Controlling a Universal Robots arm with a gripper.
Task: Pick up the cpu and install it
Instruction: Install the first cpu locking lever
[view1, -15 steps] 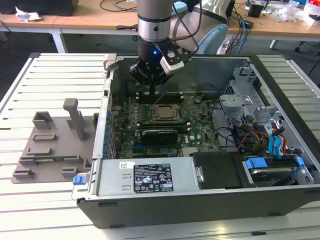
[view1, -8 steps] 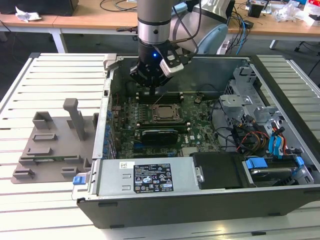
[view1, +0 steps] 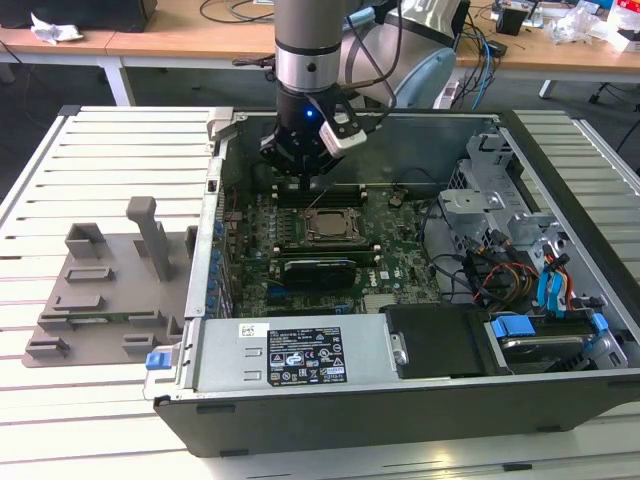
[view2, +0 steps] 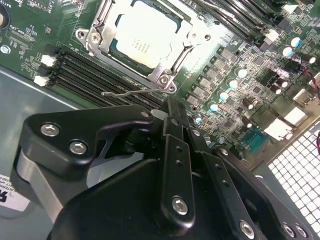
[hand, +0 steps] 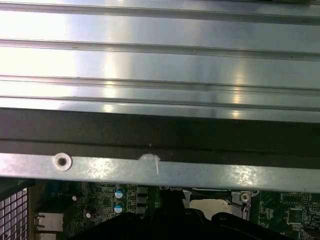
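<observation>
While the cpu (view2: 141, 39) sits in its socket frame (view2: 165, 77) at the wrist frame's top, the claw (view2: 172, 115) hovers just beside it, pressed together and empty. I judge that the thin latch wire (view2: 130, 92) lying unfastened could snag the fingers, leaving the chip unclamped.

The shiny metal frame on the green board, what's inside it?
Inside the metal frame lies the cpu, silver top showing. The frame's edges cover its rim, and whatever sits beneath it is hidden.

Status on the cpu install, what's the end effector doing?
End effector shut, holding nothing, tips by the socket's thin wire lever. Cpu already seated in the socket under the metal frame. Nothing between end effector and socket.
</observation>
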